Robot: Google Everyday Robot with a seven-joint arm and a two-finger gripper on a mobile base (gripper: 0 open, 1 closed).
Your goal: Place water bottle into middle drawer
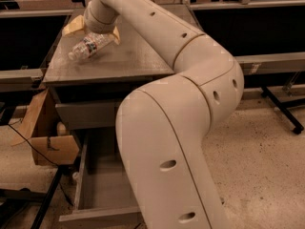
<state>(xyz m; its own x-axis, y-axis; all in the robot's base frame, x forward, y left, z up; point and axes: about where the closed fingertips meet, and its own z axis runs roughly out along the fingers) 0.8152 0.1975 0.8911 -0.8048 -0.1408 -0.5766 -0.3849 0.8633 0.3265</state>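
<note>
The water bottle (89, 46) is clear with a white label. It lies tilted on its side at the back left of the grey cabinet top (128, 56), cap toward the lower left. My gripper (94, 31) hangs over the bottle's base end. Its yellowish fingers (74, 26) stand apart on either side of the bottle, open. I cannot tell whether they touch it. The middle drawer (102, 185) is pulled out at the bottom of the cabinet, with a bare grey floor. My large cream arm (190, 94) covers the drawer's right part.
A shut drawer front (88, 114) sits just under the cabinet top. An open cardboard box (47, 140) stands at the left of the cabinet beside the open drawer. Dark shelving and metal rails (267, 61) run behind and to the right.
</note>
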